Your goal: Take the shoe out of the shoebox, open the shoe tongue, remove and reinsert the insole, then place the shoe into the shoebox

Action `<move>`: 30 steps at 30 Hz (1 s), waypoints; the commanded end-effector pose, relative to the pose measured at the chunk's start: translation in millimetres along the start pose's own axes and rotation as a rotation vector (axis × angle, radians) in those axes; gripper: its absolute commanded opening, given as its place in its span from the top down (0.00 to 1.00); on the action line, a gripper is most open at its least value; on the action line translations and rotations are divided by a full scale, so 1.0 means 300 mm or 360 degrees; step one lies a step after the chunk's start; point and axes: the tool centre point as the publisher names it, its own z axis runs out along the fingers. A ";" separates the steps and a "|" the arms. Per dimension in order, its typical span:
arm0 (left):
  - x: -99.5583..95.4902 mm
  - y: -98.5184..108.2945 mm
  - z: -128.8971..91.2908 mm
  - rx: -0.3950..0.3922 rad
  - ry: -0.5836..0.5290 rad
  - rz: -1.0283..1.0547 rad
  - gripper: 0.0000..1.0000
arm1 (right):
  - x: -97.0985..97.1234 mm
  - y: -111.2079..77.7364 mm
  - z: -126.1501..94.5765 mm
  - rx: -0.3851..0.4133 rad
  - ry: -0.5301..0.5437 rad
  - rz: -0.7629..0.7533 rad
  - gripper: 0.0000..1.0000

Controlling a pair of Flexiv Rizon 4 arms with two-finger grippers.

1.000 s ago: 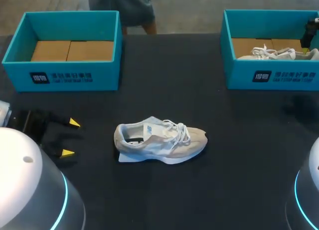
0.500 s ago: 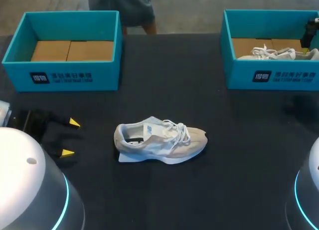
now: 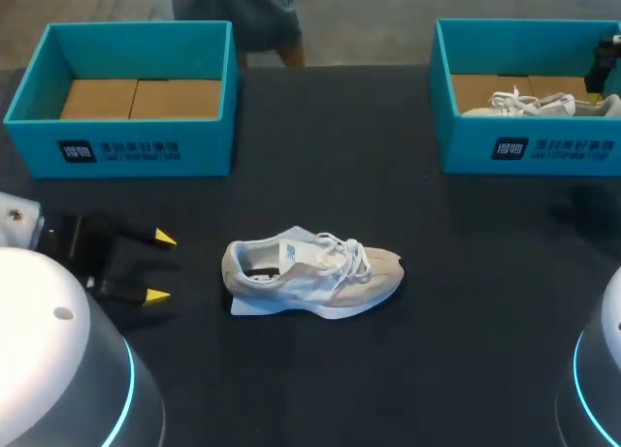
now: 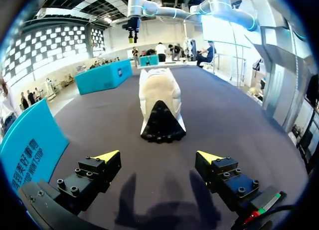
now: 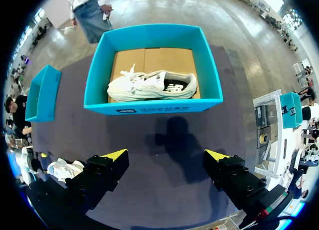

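Note:
A beige and white shoe (image 3: 312, 272) stands upright on its sole in the middle of the black table, toe pointing right. From the left, my left gripper (image 3: 160, 267) stands open a short way off the heel, touching nothing. In the left wrist view the shoe (image 4: 159, 98) lies straight ahead of the open left gripper (image 4: 158, 155), heel end nearest. My right gripper (image 5: 166, 153) hangs open and empty high above the table just in front of the right teal shoebox (image 5: 154, 108), which holds a second white shoe (image 5: 152, 85). In the head view the right gripper (image 3: 604, 67) shows at that box's far right.
An empty teal shoebox (image 3: 126, 146) with a cardboard floor stands at the back left. The right shoebox (image 3: 529, 146) stands at the back right. Bare black tabletop (image 3: 330, 166) lies between the boxes and around the shoe.
My left gripper has moved a little to the right, toward the shoe's heel, still open. The shoe and the right arm have stayed where they were.

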 end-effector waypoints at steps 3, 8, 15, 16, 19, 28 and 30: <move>0.007 -0.028 0.079 -0.0004 0.0001 -0.0001 0.00 | 0.001 -0.003 0.000 -0.0002 0.0000 0.0001 0.00; -0.016 -0.042 0.146 0.0004 0.0027 0.0004 0.00 | 0.001 -0.003 0.000 -0.0002 0.0000 0.0001 0.00; -0.033 -0.065 0.211 0.0018 0.0044 -0.0002 0.00 | 0.001 -0.003 0.000 -0.0002 0.0000 0.0001 0.00; -0.032 -0.070 0.218 0.0027 0.0046 -0.0003 0.00 | 0.001 -0.003 0.000 -0.0002 0.0000 0.0001 0.00; -0.029 -0.083 0.240 0.0030 0.0053 0.0000 0.00 | 0.001 -0.003 0.000 -0.0002 0.0000 0.0001 0.00; -0.016 -0.105 0.283 0.0061 0.0087 -0.0041 0.00 | 0.001 -0.003 0.000 -0.0002 0.0000 0.0001 0.00; -0.014 -0.106 0.288 0.0080 0.0088 -0.0062 0.00 | 0.001 -0.003 0.000 -0.0002 0.0000 0.0001 0.00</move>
